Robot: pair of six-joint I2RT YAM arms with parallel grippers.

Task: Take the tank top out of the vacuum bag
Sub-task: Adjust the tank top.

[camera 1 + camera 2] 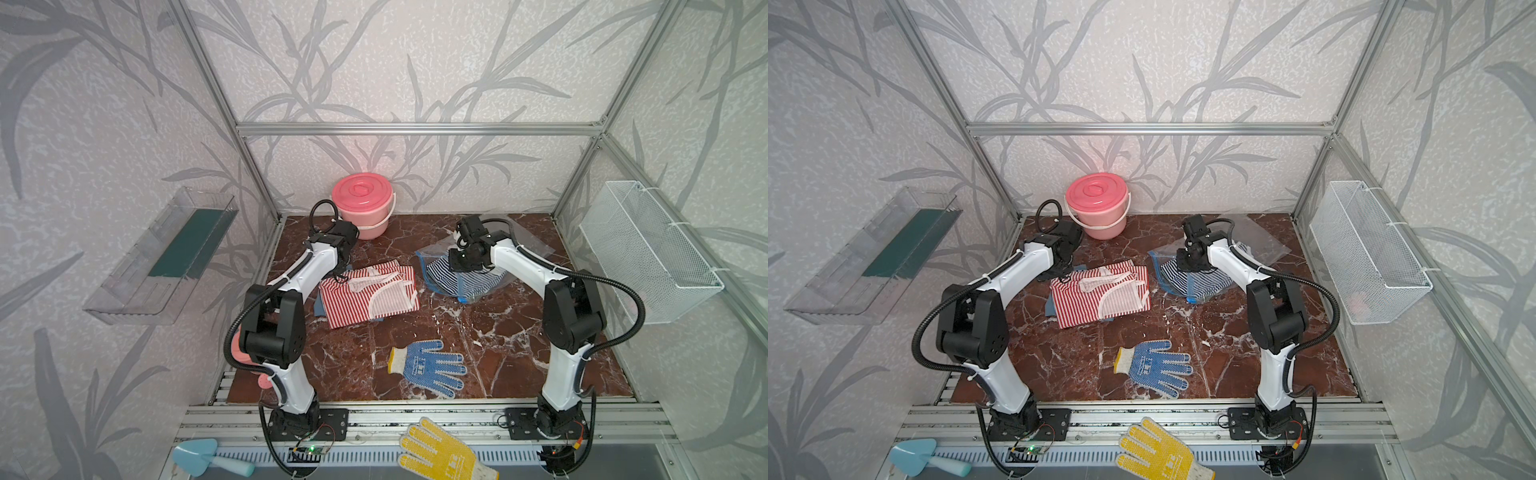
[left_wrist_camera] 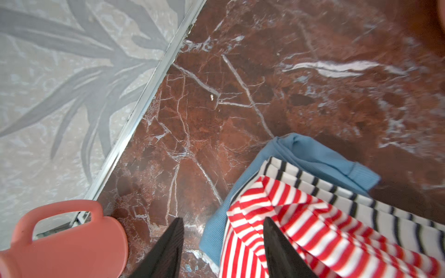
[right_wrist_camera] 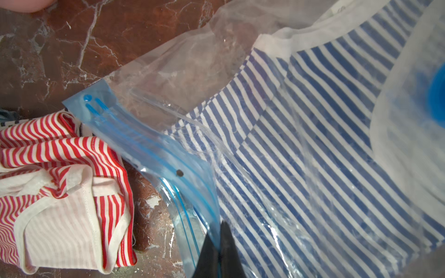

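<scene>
Nearest me, in front of the red-striped tank top (image 1: 370,293), a yellow glove (image 1: 444,453) lies on the front rail, with a blue glove (image 1: 430,365) on the counter (image 1: 498,332) between the two. My left end effector (image 2: 222,220) hangs over the tank top's edge, fingers spread and holding nothing. Just beside the tank top, on my right arm's side, lies the vacuum bag (image 3: 187,62) with a blue-striped garment (image 3: 301,144) inside. My right end effector (image 3: 220,231) is pinching its blue zip strip (image 3: 154,149). Behind the tank top stands a pink bucket (image 1: 363,203).
</scene>
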